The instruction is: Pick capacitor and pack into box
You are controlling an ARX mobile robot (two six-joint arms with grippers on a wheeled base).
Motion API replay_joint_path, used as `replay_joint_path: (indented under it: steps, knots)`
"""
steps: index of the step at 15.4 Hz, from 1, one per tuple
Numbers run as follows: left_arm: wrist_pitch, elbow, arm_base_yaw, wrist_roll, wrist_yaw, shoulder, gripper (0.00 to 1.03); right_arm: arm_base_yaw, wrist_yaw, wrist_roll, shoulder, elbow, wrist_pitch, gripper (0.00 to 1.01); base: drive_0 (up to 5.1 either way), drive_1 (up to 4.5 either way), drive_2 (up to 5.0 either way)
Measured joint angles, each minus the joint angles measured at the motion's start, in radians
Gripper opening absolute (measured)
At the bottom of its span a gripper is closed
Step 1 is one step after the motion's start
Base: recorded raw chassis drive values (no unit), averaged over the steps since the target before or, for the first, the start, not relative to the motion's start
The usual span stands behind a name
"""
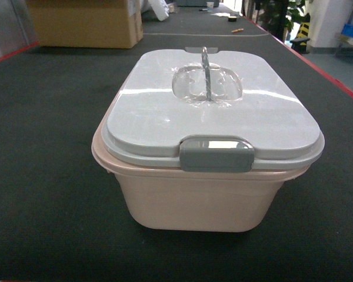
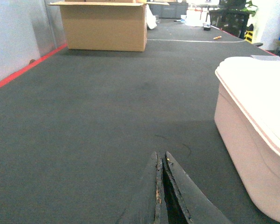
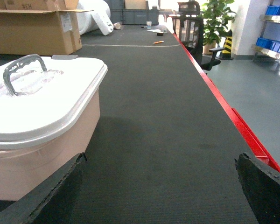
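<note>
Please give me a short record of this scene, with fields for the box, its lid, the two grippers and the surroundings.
box: pale pink tub, standing on the dark mat
lid: light grey lid on the box, handle upright, front clasp down
capacitor: none visible
left gripper: fingers together, holding nothing, left of the box
right gripper: wide open, holding nothing, right of the box
background: brown cardboard carton, blue bins
</note>
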State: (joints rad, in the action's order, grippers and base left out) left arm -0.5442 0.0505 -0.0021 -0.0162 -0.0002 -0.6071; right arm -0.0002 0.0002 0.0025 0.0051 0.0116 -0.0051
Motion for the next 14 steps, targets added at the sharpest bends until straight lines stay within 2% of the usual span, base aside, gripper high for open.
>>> replay_joint_path:
  steps: [2,4,9,14]
  knots:
    - [0.002,-0.037,0.0,0.0,0.001,0.044,0.02,0.0,0.0,0.0,0.0,0.0,0.0,0.98,0.0,0.0,0.0]
    - [0.069,-0.038,0.0,0.0,0.0,0.124,0.02,0.0,0.0,0.0,0.0,0.0,-0.001,0.98,0.0,0.0,0.0]
    - [0.125,-0.038,0.0,0.0,0.0,0.188,0.02,0.0,0.0,0.0,0.0,0.0,0.0,0.98,0.0,0.0,0.0]
    - [0.27,-0.038,0.0,0.0,0.0,0.333,0.02,0.0,0.0,0.0,0.0,0.0,0.0,0.98,0.0,0.0,0.0]
